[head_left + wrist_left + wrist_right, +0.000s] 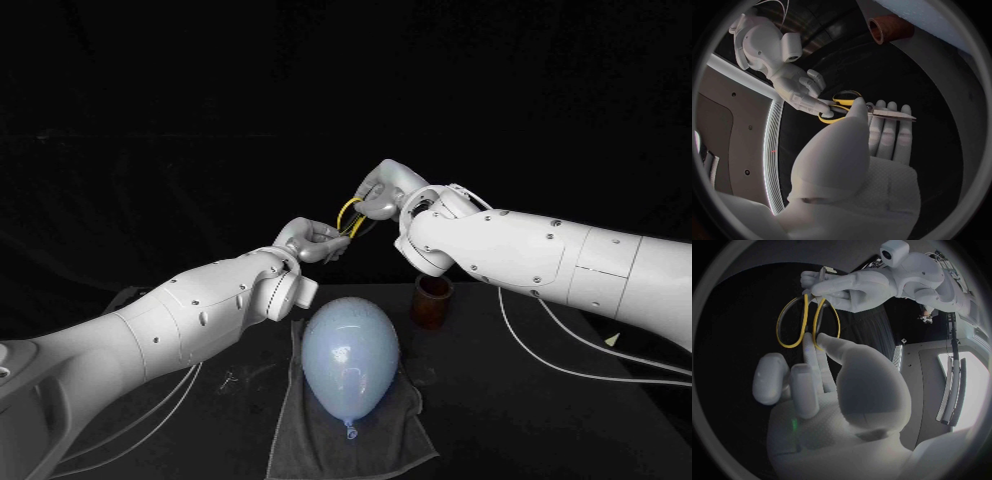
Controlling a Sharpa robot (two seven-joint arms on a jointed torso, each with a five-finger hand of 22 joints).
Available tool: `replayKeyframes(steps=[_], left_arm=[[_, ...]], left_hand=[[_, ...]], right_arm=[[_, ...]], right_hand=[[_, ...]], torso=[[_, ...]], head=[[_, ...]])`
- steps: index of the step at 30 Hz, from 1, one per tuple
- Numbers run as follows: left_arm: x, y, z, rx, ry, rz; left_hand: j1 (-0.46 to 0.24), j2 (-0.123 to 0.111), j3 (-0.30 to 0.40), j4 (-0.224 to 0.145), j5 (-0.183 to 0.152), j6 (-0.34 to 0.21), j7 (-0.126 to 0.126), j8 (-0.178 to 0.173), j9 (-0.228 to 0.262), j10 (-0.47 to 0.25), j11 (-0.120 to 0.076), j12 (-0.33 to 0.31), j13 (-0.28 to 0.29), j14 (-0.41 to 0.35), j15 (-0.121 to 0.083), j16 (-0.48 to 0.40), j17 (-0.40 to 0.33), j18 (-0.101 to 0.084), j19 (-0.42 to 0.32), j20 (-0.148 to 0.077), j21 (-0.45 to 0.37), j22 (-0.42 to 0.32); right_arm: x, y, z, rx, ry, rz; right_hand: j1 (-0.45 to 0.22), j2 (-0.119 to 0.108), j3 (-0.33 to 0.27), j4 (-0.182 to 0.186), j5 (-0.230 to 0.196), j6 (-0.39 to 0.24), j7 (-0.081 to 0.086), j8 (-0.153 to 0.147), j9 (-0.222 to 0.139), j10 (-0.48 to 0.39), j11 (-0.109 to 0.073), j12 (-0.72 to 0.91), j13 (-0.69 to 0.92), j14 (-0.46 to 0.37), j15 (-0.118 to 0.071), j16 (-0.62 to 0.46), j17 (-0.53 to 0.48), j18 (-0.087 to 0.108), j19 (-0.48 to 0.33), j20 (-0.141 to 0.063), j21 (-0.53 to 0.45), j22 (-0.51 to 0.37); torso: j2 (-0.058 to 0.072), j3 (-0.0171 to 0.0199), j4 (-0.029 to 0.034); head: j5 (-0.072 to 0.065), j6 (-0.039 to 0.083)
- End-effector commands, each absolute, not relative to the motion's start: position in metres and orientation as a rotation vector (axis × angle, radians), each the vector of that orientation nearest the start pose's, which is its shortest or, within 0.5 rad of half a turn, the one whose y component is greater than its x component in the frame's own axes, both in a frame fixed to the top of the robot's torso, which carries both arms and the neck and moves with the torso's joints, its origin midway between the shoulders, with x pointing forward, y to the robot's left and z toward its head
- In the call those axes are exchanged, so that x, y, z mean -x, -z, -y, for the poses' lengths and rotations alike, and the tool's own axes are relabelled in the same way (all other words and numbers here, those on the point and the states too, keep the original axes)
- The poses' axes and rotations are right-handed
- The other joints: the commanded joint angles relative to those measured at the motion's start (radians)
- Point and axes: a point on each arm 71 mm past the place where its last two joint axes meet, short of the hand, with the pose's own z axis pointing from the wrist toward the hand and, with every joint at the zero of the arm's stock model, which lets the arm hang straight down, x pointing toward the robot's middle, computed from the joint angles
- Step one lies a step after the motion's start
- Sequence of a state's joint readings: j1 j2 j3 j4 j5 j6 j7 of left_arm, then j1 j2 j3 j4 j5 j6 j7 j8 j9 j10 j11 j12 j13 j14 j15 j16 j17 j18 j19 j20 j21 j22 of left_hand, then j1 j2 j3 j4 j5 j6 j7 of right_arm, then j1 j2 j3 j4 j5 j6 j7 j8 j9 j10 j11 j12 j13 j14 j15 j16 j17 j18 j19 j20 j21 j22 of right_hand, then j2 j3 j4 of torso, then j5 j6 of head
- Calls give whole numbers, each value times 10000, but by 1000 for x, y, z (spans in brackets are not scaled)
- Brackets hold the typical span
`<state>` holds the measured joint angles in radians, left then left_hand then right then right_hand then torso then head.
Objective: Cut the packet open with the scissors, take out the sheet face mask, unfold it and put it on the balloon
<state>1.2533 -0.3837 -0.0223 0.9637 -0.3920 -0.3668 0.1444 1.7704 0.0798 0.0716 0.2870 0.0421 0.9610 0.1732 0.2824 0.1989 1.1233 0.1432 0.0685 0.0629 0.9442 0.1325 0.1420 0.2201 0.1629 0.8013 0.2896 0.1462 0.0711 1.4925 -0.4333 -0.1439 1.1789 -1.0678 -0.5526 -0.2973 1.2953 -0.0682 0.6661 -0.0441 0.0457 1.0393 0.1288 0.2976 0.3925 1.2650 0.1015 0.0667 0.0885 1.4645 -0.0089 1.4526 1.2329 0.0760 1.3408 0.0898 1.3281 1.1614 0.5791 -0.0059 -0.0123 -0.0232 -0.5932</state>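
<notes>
– Where are the scissors (351,215)?
– Mid-air above the bench (577,430); left hand (310,240) grasps the blades; right hand (382,190) pinches a yellow loop.
– Step?
– Readying the cut, I judge; next, right fingers must let go of the loop.

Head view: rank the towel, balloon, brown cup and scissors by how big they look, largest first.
1. towel
2. balloon
3. cup and scissors: unsure. The cup is partly hidden, and the scissors are raised nearer the camera with only their yellow handles showing.
</notes>
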Motion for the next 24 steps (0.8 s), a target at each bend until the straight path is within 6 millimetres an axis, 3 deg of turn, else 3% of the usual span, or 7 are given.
replayKeyframes(steps=[1,8,9,14,19,20,24], left_arm=[[-584,178,-128,8147,11807,-15370],[-584,178,-128,8134,11857,-15426],[-584,178,-129,8130,11871,-15454],[-583,178,-130,8097,11973,-15645],[-581,179,-130,8046,12110,-15925],[-581,180,-130,8034,12137,-15993],[-580,180,-130,7990,12184,-16189]], left_hand=[[185,54,267,-2,69,117,-42,118,150,169,-48,-25,-6,125,-27,53,26,134,101,3,34,6],[-275,-450,1789,23,63,135,-101,352,375,441,-117,-76,-16,367,-90,-15,55,132,190,2,-2,-23],[-773,-934,2900,-25,61,60,-105,500,544,483,-126,-76,-14,436,-94,-100,74,128,221,0,-34,-23],[-1287,-1305,3851,-175,65,13,-90,719,766,606,-137,-65,-7,521,-106,-143,128,123,241,1,-67,-21],[-1579,-1427,4234,-302,60,-41,-85,833,887,630,-145,-65,-6,538,-108,-172,161,125,245,-1,-89,-23],[-1579,-1427,4234,-302,60,-41,-85,833,887,630,-145,-65,-6,538,-108,-172,161,125,245,-1,-89,-23],[-1645,-1441,4304,-334,59,-55,-80,858,915,638,-145,-64,-5,542,-109,-177,170,124,247,0,-95,-23]], right_arm=[[-573,72,106,-2482,-6507,-14444],[-575,73,108,-2450,-6510,-14574],[-575,73,109,-2455,-6537,-14595],[-578,74,112,-2406,-6736,-14648],[-580,76,116,-2291,-7033,-14639],[-580,76,117,-2266,-7127,-14618],[-581,76,122,-2183,-7420,-14404]], right_hand=[[-30,106,68,-18,29,81,-18,35,15,529,-434,31,3,469,-74,38,17,116,-29,9,-6,17],[-133,-92,23,-119,30,-59,25,100,129,414,-393,-38,-23,435,-51,-11,-134,167,-190,17,-163,-219],[-183,-170,-48,-132,36,-128,53,94,149,305,-359,-63,-44,415,-25,-40,-207,193,-280,31,-254,-356],[-568,-532,-437,18,87,-696,303,-251,64,-437,-117,-64,-179,152,188,-472,-1128,417,-1050,207,-1087,-1489],[-718,-884,-825,208,88,-975,542,-709,-125,-1444,178,-43,-233,-1690,466,-2892,-5478,1064,-3580,507,-4031,-4957],[-690,-894,-904,222,84,-975,551,-764,-149,-1556,196,-33,-229,-2180,491,-3494,-6399,1067,-3725,536,-4269,-5074],[-560,-936,-1316,288,91,-966,531,-1003,-257,-1705,230,-14,-207,-3293,575,-4740,-7226,1055,-4297,645,-5442,-5687]], torso=[[-2,-4,1],[-1,-3,-4],[-1,-3,-4],[2,0,3],[-3,-1,-2],[-4,4,-2],[-3,-1,0]], head=[[6,-2],[5,-18],[5,-16],[11,-26],[23,-18],[25,-19],[29,-15]])
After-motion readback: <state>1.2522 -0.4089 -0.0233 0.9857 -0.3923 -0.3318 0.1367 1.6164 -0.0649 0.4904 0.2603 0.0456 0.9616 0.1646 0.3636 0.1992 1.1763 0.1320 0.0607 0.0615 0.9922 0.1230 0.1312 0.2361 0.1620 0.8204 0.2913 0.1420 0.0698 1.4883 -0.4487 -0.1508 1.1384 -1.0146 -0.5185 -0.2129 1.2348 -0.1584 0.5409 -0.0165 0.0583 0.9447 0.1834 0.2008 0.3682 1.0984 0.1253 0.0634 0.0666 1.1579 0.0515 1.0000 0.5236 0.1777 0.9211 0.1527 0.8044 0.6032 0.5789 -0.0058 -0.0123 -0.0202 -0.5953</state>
